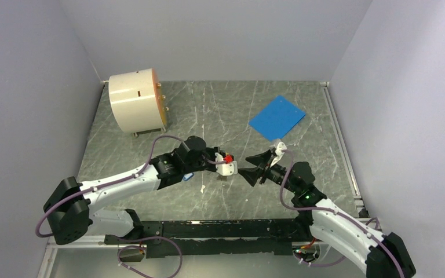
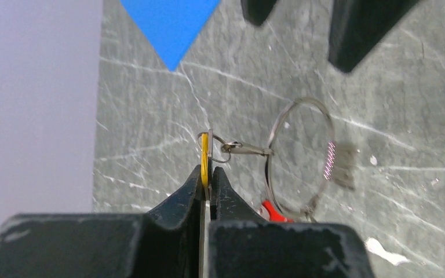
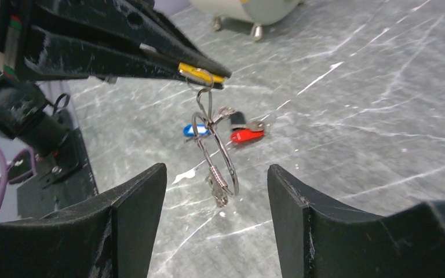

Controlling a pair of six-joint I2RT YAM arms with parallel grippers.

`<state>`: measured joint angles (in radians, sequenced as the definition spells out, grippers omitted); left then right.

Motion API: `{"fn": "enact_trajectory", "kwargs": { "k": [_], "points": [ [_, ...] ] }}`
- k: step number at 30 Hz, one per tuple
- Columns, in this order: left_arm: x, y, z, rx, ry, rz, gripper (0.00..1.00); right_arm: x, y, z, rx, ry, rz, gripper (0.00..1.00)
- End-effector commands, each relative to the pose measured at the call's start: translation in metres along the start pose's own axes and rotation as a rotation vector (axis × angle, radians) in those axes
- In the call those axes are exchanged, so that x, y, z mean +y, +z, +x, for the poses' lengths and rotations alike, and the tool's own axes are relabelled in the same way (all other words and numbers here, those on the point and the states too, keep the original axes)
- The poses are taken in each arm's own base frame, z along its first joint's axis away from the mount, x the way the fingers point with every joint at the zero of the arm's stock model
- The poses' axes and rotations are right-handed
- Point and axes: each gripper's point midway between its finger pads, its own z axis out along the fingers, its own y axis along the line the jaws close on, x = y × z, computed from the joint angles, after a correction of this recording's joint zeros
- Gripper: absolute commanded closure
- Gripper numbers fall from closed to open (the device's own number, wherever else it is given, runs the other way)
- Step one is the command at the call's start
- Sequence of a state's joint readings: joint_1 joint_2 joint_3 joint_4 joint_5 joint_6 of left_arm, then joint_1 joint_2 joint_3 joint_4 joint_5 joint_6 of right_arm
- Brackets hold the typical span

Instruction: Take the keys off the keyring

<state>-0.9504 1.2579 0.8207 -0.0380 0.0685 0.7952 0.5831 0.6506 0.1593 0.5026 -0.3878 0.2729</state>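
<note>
The grey marbled counter fills the middle of the overhead view. That view shows the cream round drum, standing well apart from my left pincer at the far side. The blue square sheet lies flat beyond my left pincer too, and its corner also shows in the left wrist view. My right pincer faces the left pincer, close to it. Its black fingers are spread apart and hold nothing.

My left pincer is clamped together on the yellow-tagged key, with the tag edge-on between the tips. The thin silvery wire keyring hangs from that key by a small loop and a clasp, just under the left pincer and above the counter. From overhead the wire is too fine to make out. The left wrist view shows it as a wide round hoop with a short coiled spring on one side. The right wrist view shows it edge-on and narrow, between my spread fingers and touching neither.

Of the other keys, the red-tagged key shows in both wrist views, low by the hoop. Only the right wrist view shows the black-tagged key; the blue-tagged key shows there and in the overhead view. These three rest on the counter.
</note>
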Motion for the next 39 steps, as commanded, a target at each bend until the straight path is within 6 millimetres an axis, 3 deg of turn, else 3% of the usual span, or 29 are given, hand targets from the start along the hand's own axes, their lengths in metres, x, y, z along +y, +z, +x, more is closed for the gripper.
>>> {"fn": "enact_trajectory", "kwargs": {
  "k": [1,13,20,29,39],
  "points": [
    [0.021,-0.007,-0.033,-0.161,0.096,-0.077,0.97,0.032,0.010,-0.020,-0.053,-0.080,-0.213,0.33],
    [-0.003,-0.016,-0.046,-0.281,0.150,-0.024,0.97,0.038,0.029,-0.014,-0.048,-0.153,-0.334,0.33],
    [-0.013,-0.012,-0.040,-0.263,0.203,-0.001,0.97,0.041,0.031,-0.012,-0.036,-0.180,-0.374,0.33],
    [-0.016,-0.014,-0.044,-0.278,0.215,0.001,0.97,0.054,0.031,-0.004,0.009,-0.157,-0.482,0.34],
    [-0.007,-0.012,-0.040,-0.259,0.201,-0.055,0.98,0.058,0.026,0.004,0.035,-0.121,-0.504,0.42]
  ]
}}
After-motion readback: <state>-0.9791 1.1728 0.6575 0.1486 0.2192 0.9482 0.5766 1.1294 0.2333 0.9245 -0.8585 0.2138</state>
